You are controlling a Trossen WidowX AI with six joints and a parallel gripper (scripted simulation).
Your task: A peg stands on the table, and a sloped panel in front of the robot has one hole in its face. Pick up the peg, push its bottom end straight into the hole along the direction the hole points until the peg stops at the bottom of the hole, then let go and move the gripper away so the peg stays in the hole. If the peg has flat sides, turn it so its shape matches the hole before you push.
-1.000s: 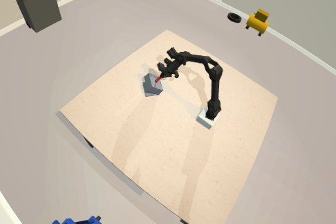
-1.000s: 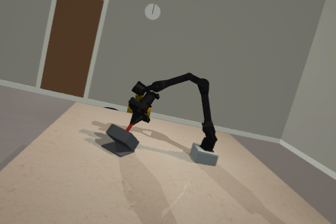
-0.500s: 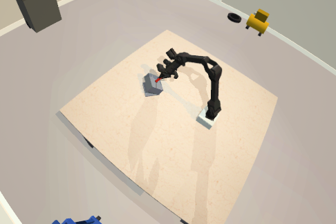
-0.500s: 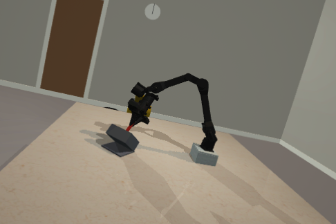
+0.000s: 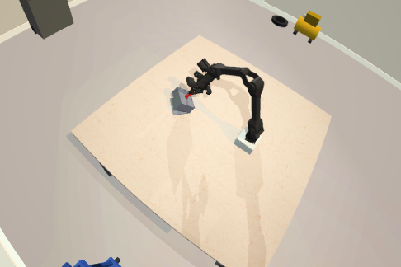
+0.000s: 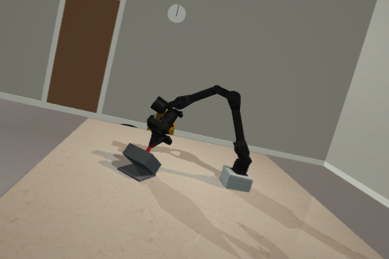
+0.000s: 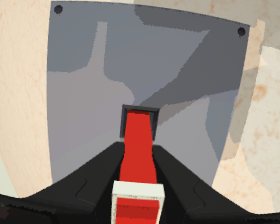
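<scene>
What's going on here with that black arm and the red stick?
A black robot arm is fitting a red peg into the square hole of a sloped grey panel on the table. The gripper is shut on the peg, with a black finger on each side. In the wrist view the peg's far end sits in the mouth of the hole, but most of its length shows outside. I cannot tell how deep it has gone. Releasing and backing away are not yet done.
</scene>
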